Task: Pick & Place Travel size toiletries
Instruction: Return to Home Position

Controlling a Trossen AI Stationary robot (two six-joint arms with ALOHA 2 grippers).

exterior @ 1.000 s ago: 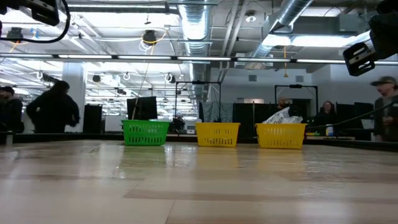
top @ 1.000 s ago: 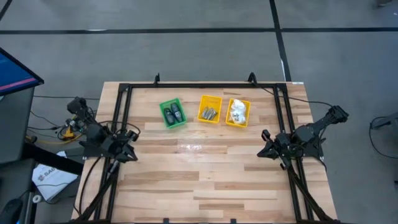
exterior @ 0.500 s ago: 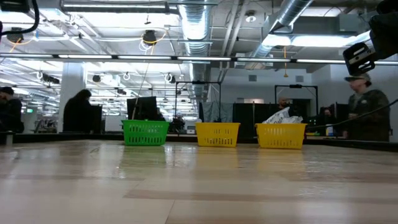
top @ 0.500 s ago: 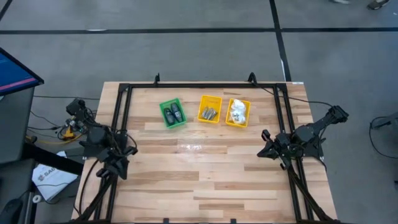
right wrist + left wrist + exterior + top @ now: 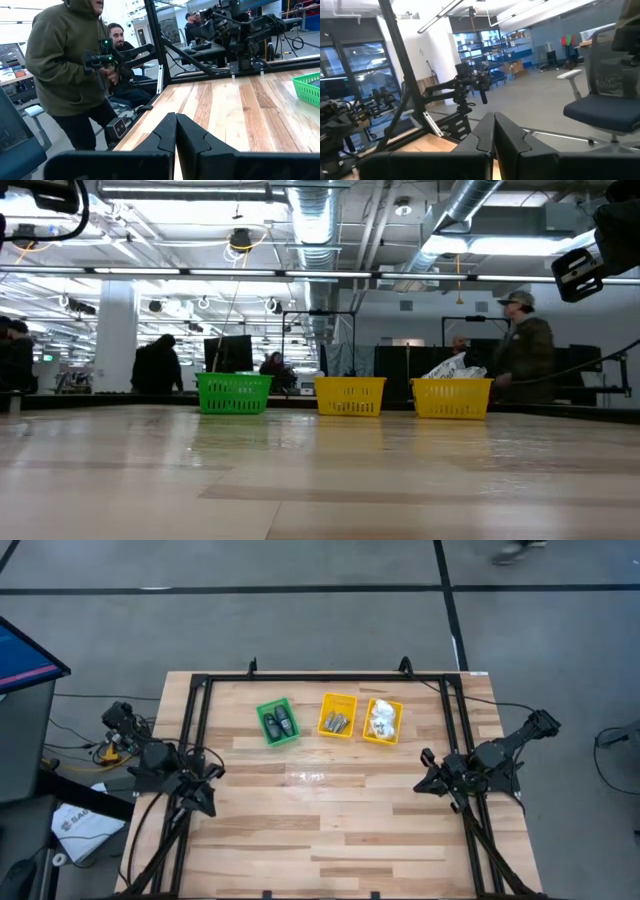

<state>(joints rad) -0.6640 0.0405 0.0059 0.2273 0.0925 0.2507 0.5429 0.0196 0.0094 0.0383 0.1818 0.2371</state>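
The toiletries lie in three small bins in a row near the table's far edge. Two dark grey oval gadgets (image 5: 277, 722) sit in the green bin (image 5: 262, 728), thin silver pieces (image 5: 336, 722) in the middle yellow bin (image 5: 326, 706), and white packets (image 5: 380, 721) in the right yellow bin (image 5: 397, 727). In the low view the packets (image 5: 449, 368) stick up above their bin's rim. My left gripper (image 5: 206, 796) hangs shut at the table's left edge, its fingers (image 5: 493, 136) together. My right gripper (image 5: 424, 781) is shut near the right edge, its fingertips (image 5: 175, 131) closed.
A black frame (image 5: 325, 678) runs round the table's far and side edges. Bare wood (image 5: 320, 810) spreads between the two arms and before the bins. A person in an olive hoodie (image 5: 65, 65) stands beside the table, and other people (image 5: 522, 350) move in the room behind.
My left arm has shifted at the table's left edge: its gripper swung toward the near edge, then partly back toward the far edge, staying shut. My right arm has kept still. People have walked across the room behind the table.
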